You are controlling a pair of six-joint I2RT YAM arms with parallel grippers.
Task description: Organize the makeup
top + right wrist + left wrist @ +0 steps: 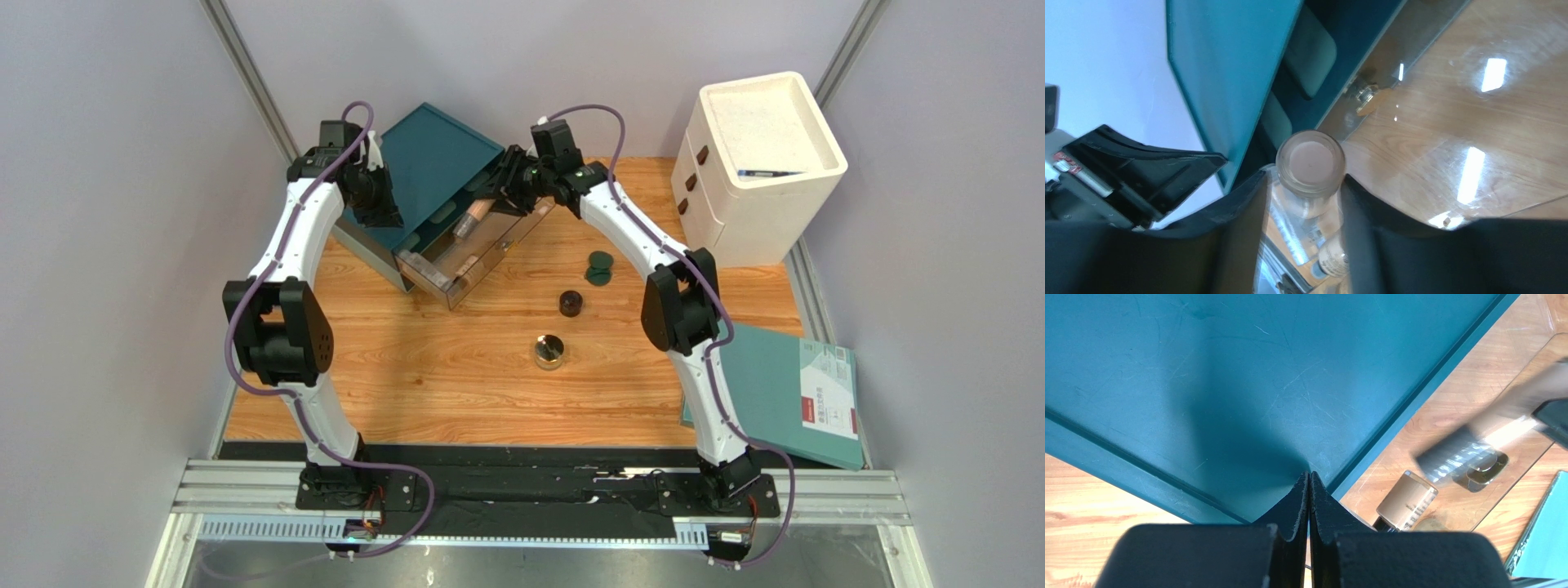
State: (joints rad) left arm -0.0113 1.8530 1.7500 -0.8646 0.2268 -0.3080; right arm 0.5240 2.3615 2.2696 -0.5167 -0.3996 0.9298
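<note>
Tom: Wooden desk (pixel 405 380), grey walls all round it. What is the big thing at the back?

Mia: A dark teal box (pixel 429 153) with a flat lid. Its see-through plastic drawer (pixel 426 275) is pulled out toward the arms.

Tom: What is the right gripper (pixel 507 186) doing?

Mia: It is clamped on a beige tube with a grey cap (pixel 471 218). The tube hangs slanted over the teal box's open drawer, with the cap end away from the gripper.

Tom: Is anything inside that drawer?

Mia: Yes. A beige bottle with a black end (pixel 1407 499) lies on its side in there. Next to it is a small glassy thing (pixel 1484 468), too blurry to name.

Tom: And the left gripper (pixel 1309 478)?

Mia: Squeezed tight with nothing in it. Its tips are right at the teal box's lid, near the left edge. I cannot tell if they touch.

Tom: What is out on the desk?

Mia: Three things, all to the right of the teal box and nearer the arms than it is. A dark green flat piece (pixel 599 267) is closest to the teal box. A dark brown round jar (pixel 570 303) sits just past it. A gold round compact (pixel 550 353) is farthest.

Tom: And the white thing?

Mia: A white cabinet with three small drawers (pixel 754 165), well to the right of the teal box. A teal folder (pixel 785 392) lies even farther from the teal box.
</note>
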